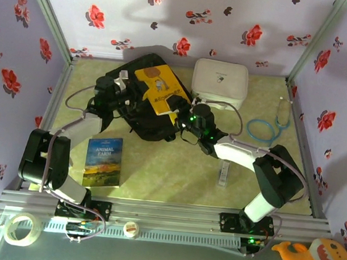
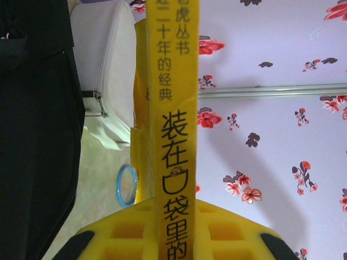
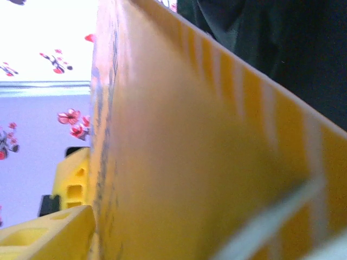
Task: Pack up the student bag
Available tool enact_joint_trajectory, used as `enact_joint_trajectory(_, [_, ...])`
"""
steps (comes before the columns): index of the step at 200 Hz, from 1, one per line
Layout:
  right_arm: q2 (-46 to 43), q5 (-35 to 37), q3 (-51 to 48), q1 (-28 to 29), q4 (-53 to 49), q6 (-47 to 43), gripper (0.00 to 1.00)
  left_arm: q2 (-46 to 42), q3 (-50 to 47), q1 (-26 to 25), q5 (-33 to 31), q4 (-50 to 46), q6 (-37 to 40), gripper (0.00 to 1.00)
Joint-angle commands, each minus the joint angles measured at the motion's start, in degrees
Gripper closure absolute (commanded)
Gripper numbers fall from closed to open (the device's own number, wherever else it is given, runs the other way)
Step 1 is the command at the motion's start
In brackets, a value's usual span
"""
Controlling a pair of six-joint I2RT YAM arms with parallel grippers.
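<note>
So the student bag (image 1: 141, 125) sits at the back-middle of the desk, with its long axis running roughly away from the arms. The yellow book (image 1: 158, 88) is held slanted in the air above it. The left end effector (image 2: 174, 241) is clamped on the book's spine, over the bag's left side. The right end effector (image 1: 184, 115) is up against the book on the bag's right side, but I honestly can't tell if it's open or gripping. Both arms are about equally near, elbows bent outward, forearms angling in over the bag. My guess is the book goes down into the bag next.
</note>
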Motion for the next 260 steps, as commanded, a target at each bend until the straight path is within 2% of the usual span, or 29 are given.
enact_joint_trajectory(1, [-1.06,4.23,-1.39,0.35,6.69,0.31,0.24,-0.05,-0.07,0.65,2.07,6.03,-1.44,1.0])
enact_joint_trajectory(33, [-3.19,6.49,-2.08,0.41,5.61,-1.82,0.45,-0.71,-0.91,1.05,2.15,4.01,-1.52,1.0])
enact_joint_trajectory(58, [-5.03,8.35,-1.29,0.34,1.81,-5.15,0.68,-1.9,-0.52,1.12,2.23,-3.05,1.26,1.0])
enact_joint_trajectory(85, [-7.7,10.95,-2.42,0.34,-0.33,-7.73,0.84,-4.59,1.11,1.16,3.41,-17.8,10.44,0.79])
enact_joint_trajectory(122, [-13.43,11.86,-5.25,0.01,-4.6,-13.44,0.89,-11.25,3.86,1.09,-4.23,-40.42,30.38,0.45])
enact_joint_trajectory(145, [-20.13,12.25,-7.32,-0.77,-11.22,-19.0,0.9,-13.71,3.1,0.78,-8.88,-44.97,40.14,0.32])
enact_joint_trajectory(166, [-27.57,12.88,-7.58,-2.36,-22.3,-23.93,0.91,-13.57,4.37,-1.24,-10.77,-48.43,48.19,0.26])
enact_joint_trajectory(196, [-36.42,11.05,-7.52,-7.69,-34.39,-29.54,0.91,-11.28,9.06,-8.59,-16.73,-54.16,60.58,0.19])
enact_joint_trajectory(227, [-40.8,7.56,-7.61,-13.14,-39.84,-32.05,0.91,-6.88,14.72,-14.36,-22.42,-60.06,73.83,0.18])
enact_joint_trajectory(246, [-41.87,6.64,-7.71,-15.02,-41.29,-33.02,0.91,-4.34,17.3,-16.85,-24.07,-63.9,82.67,0.23])
enact_joint_trajectory(260, [-42.27,6.55,-7.71,-16.18,-41.79,-33.12,0.9,-2.73,19.0,-17.92,-24.89,-66.89,86.15,0.25])
